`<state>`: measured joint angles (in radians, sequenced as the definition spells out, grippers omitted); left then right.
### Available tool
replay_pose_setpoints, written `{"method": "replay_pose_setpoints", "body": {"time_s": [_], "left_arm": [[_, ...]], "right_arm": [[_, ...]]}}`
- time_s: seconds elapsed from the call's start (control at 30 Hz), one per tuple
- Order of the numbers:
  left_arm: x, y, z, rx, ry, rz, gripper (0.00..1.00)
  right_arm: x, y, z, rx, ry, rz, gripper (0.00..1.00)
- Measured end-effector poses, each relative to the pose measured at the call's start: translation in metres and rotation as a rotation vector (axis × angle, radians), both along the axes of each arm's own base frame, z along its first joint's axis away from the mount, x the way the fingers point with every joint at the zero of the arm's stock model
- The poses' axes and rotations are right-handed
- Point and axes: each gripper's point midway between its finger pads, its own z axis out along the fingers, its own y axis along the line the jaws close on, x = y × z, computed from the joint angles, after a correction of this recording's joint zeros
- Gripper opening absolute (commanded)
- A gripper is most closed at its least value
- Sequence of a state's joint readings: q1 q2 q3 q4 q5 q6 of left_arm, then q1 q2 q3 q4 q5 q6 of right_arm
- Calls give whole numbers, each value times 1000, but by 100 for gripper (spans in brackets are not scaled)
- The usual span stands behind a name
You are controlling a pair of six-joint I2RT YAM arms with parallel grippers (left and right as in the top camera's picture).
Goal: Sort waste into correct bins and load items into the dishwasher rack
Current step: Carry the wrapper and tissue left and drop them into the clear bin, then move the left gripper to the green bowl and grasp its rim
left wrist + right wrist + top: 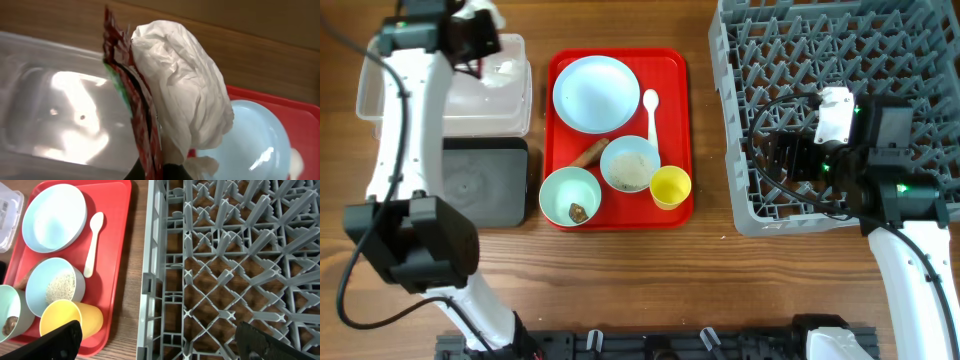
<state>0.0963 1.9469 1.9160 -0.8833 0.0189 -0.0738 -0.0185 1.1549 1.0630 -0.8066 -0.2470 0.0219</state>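
Note:
My left gripper is shut on a crumpled white napkin and a red wrapper, held above the clear plastic bin. My right gripper is open and empty over the near left part of the grey dishwasher rack. The red tray holds a pale blue plate, a white spoon, a blue bowl of rice, a yellow cup, a green bowl with scraps, and a brown food piece.
A black bin sits in front of the clear bin, left of the tray. A strip of bare wooden table lies between the tray and the rack.

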Motion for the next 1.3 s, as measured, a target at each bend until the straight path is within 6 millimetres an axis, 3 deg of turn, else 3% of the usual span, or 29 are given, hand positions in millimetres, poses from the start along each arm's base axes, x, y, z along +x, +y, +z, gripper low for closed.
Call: {"method": "replay_pose_setpoints", "body": {"time_s": [0.2,0.23,0.33,0.37,0.4,0.8,1.0,1.1,1.17,1.3], "left_arm": [[-7,56,-15,2,34,112,4],[-8,62,-21,1,51,125,9],[-12,69,-39,-4,103,139,59],[-14,69,-47,-9,128,141,86],[-16,68,-53,-16,149,145,100],[-27,62,-64,-30,214,144,100],[-35,55,-64,-34,245,134,93],[-38,41,-47,-39,222,104,97],[-43,22,-23,-51,183,64,100],[-72,-20,22,-80,147,-29,100]], "right_arm": [[0,0,0,0,-1,0,100],[1,0,0,0,-3,0,100],[1,0,0,0,-1,0,100],[1,0,-1,0,2,0,100],[1,0,-2,0,4,0,100],[2,0,-3,0,10,0,100],[2,0,-3,0,9,0,100],[2,0,-3,0,9,0,100],[2,0,-3,0,9,0,100],[2,0,-3,0,9,0,100]]}}
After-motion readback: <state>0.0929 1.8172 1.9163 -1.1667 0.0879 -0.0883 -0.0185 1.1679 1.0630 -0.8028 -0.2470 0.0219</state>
